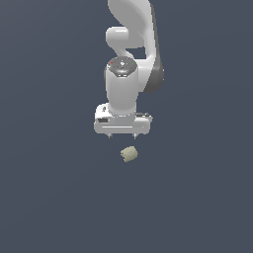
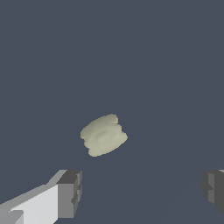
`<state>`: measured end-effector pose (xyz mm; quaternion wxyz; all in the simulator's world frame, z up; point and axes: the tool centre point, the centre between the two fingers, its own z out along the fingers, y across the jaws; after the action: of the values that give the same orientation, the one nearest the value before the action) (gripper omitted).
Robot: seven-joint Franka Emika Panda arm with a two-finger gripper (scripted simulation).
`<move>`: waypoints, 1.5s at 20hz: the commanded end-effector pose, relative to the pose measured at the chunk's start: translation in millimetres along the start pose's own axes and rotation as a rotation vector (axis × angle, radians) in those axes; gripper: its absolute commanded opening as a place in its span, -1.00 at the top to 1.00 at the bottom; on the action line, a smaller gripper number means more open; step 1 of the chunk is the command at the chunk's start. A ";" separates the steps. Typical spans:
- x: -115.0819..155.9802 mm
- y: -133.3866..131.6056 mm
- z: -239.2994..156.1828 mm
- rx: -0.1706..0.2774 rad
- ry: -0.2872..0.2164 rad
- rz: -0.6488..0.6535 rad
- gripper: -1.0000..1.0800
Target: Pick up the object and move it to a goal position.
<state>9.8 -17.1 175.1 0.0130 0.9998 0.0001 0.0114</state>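
Note:
The object (image 1: 129, 154) is a small pale beige-olive lumpy chunk lying on the dark grey surface, just in front of the white arm in the exterior view. My gripper (image 1: 122, 135) hangs above and slightly behind it, apart from it. In the wrist view the object (image 2: 103, 134) lies ahead of the two grey fingertips (image 2: 70, 192), which stand wide apart with nothing between them. My gripper (image 2: 142, 189) is open.
The flat dark grey surface (image 1: 49, 197) spreads in every direction. The white arm (image 1: 131, 44) rises behind the gripper in the exterior view. No other objects or edges show.

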 end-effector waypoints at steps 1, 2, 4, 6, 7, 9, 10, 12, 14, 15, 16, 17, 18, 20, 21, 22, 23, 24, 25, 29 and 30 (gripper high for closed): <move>0.0 0.0 0.0 0.000 0.000 0.000 -0.92; -0.2 0.0 0.0 0.000 -0.001 0.001 -0.92; -2.0 0.5 1.0 0.002 -0.007 0.006 -0.92; -5.5 1.3 2.8 0.006 -0.020 0.018 -0.92; -7.7 1.8 3.9 0.008 -0.028 0.026 -0.92; -11.1 2.5 5.7 0.012 -0.040 0.038 -0.92; -12.1 2.7 6.2 0.013 -0.044 0.042 -0.92; -12.8 2.8 6.7 0.014 -0.046 0.046 -0.92; -12.2 2.7 6.2 0.013 -0.044 0.042 -0.92; -12.1 2.8 6.0 0.013 -0.043 0.040 -0.92; -12.1 2.8 5.9 0.013 -0.043 0.039 -0.92; -12.2 2.9 6.0 0.013 -0.044 0.039 -0.92; -12.2 2.7 6.1 0.013 -0.044 0.041 -0.92; -12.1 2.5 6.7 0.014 -0.044 0.049 -0.92; -12.0 2.2 7.2 0.014 -0.044 0.055 -0.92; -11.8 1.9 7.7 0.014 -0.044 0.062 -0.92; -11.6 1.6 8.4 0.014 -0.044 0.070 -0.92; -11.4 1.2 9.1 0.014 -0.044 0.080 -0.92; -11.1 0.8 9.9 0.014 -0.044 0.091 -0.92; -9.9 -1.3 14.1 0.016 -0.044 0.146 -0.92; -9.5 -2.0 15.4 0.016 -0.044 0.163 -0.92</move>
<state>0.2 -16.4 161.3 0.0045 0.9975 -0.0700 -0.0094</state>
